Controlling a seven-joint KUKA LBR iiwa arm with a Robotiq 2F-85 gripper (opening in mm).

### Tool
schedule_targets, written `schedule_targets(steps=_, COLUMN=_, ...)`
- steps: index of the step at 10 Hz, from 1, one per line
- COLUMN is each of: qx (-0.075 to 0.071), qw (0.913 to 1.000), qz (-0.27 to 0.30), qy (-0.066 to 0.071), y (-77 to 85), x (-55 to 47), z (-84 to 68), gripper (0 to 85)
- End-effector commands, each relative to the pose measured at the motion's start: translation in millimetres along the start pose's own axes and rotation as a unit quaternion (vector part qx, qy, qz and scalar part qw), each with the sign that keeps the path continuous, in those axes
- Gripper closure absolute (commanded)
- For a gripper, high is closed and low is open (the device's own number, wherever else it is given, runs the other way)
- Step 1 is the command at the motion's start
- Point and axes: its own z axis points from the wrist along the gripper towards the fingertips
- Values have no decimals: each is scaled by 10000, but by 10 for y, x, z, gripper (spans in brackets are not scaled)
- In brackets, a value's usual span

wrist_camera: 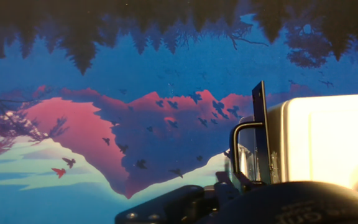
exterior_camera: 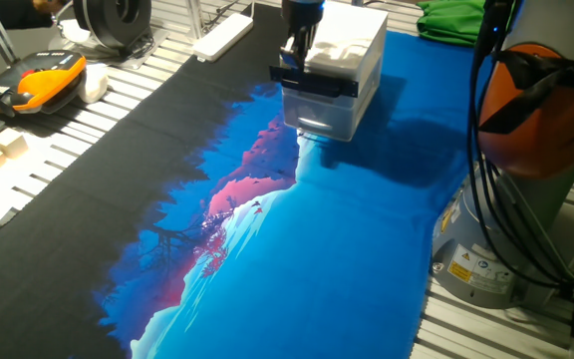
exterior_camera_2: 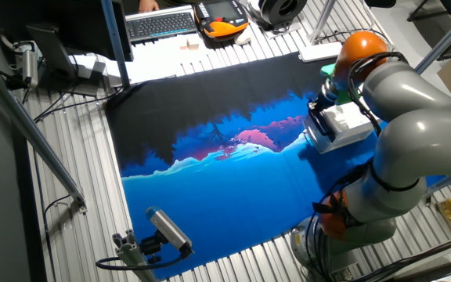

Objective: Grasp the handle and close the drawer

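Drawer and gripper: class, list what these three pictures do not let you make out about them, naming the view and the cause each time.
1. One fixed view: the gripper stands at the handle; its fingertips are too small to judge open or shut.
2. The other fixed view: the robot arm partly covers the drawer; the handle is not discernible.
3. Hand view: the cabinet is overexposed and cut by the right edge; the dark gripper body hides the fingers.

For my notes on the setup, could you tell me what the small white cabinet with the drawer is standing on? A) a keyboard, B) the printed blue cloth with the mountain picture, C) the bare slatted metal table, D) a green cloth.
B: the white cabinet sits on the blue part of the printed cloth, with the gripper at the black handle on its drawer.
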Motion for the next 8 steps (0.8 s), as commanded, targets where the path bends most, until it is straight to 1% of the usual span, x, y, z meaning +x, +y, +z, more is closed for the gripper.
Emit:
schedule_targets(steps=1, qx=35, qw=10000, qz=23, qy=6, y=34, x=-3, z=-38, gripper=850)
schedule_targets(steps=2, qx=84, qw=9999, qz=61, qy=6, y=86, x=-7, z=-80, gripper=850)
schedule_targets(steps=3, qx=85, qw=9999, qz=68, qy=44, y=131, x=-29, z=-117, gripper=850)
schedule_targets(steps=4, qx=73, qw=9999, qz=30, qy=68, y=156, x=-44, z=-144, gripper=850)
schedule_targets(steps=5, qx=32, qw=10000, qz=0, qy=75, y=168, x=-50, z=-156, gripper=850)
schedule_targets(steps=7, qx=-28, qw=10000, qz=15, qy=36, y=210, x=-70, z=-137, gripper=850)
schedule_targets(steps=8, qx=-25, qw=10000, qz=38, qy=20, y=239, x=-82, z=-125, gripper=850)
